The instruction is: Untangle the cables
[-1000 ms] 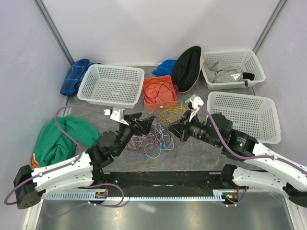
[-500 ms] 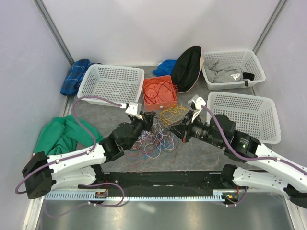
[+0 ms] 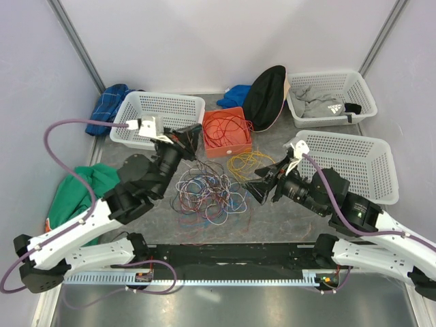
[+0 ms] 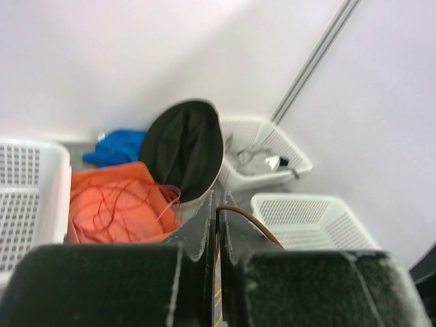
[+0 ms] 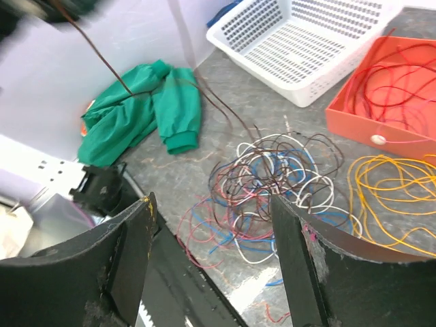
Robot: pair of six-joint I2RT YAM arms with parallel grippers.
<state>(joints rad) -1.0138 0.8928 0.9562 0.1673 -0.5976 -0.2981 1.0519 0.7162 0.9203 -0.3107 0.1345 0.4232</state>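
Under everything, the surface (image 3: 286,214): grey and mottled, with pale walls on three sides.
Near right basket (image 3: 347,163): white mesh, beside the right arm.
Left basket (image 3: 157,119): white mesh, at the far left of the surface.
Far right basket (image 3: 327,73): white mesh, in the back corner, with a grey garment inside.
Green cloth (image 3: 95,187): crumpled at the left edge, beside the left arm.
Black cap (image 3: 264,95): propped at the back, between the orange tray and the far right basket.
Blue cloth (image 3: 105,109): bunched behind the orange tray, against the wall.
Orange tray (image 3: 228,151): at the back centre, just right of the left basket, with loops of red cable in it.
Cables (image 3: 208,194): a loose tangle of red, blue, purple, white and dark loops in the middle of the surface, between the two claws. A yellow bundle (image 3: 242,162) lies just in front of the tray.
Left claw (image 4: 216,218): raised between the left basket and the tray, pinched tight on a brown cable (image 4: 248,221).
Brown cable (image 5: 102,58): runs from the tangle up to the left claw.
Right claw (image 5: 211,201): fingers spread wide with nothing in them, aimed at the tangle from the right.
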